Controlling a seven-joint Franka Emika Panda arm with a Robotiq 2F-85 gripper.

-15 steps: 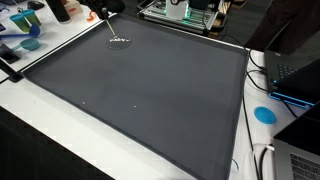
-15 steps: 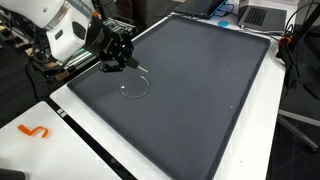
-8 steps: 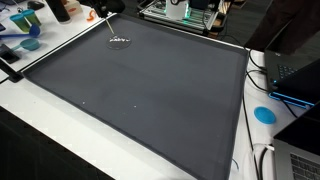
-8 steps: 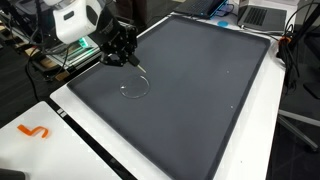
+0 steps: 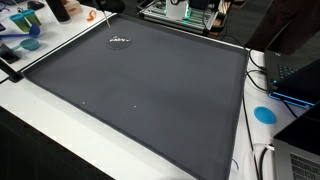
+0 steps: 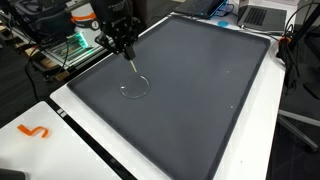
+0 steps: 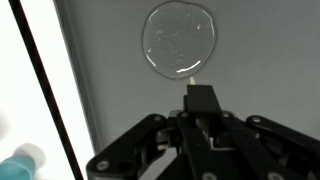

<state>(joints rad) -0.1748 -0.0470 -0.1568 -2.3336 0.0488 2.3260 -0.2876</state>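
A clear round disc (image 7: 178, 40), glassy like a lid or a puddle, lies on the dark grey mat (image 5: 150, 90) near its edge; it is the faint ring (image 6: 134, 87) and the small circle (image 5: 119, 41) in both exterior views. My gripper (image 6: 124, 44) hangs above the mat's edge and points down. It is shut on a thin pale stick (image 6: 129, 62) whose lower end reaches toward the disc's rim. In the wrist view the gripper (image 7: 200, 101) sits just below the disc, and only the stick's pale tip (image 7: 190, 73) shows past the black fingers.
The mat covers most of a white table (image 5: 60, 140). Blue items (image 5: 28, 35) and a bottle stand beside the mat near the disc. A blue disc (image 5: 264, 114), a laptop (image 5: 295, 70) and cables lie along one side. Lab gear (image 5: 185, 12) stands beyond the far edge.
The arm has moved up. The gripper has turned from a slant to pointing straight down and has risen a little; the disc has stayed put.
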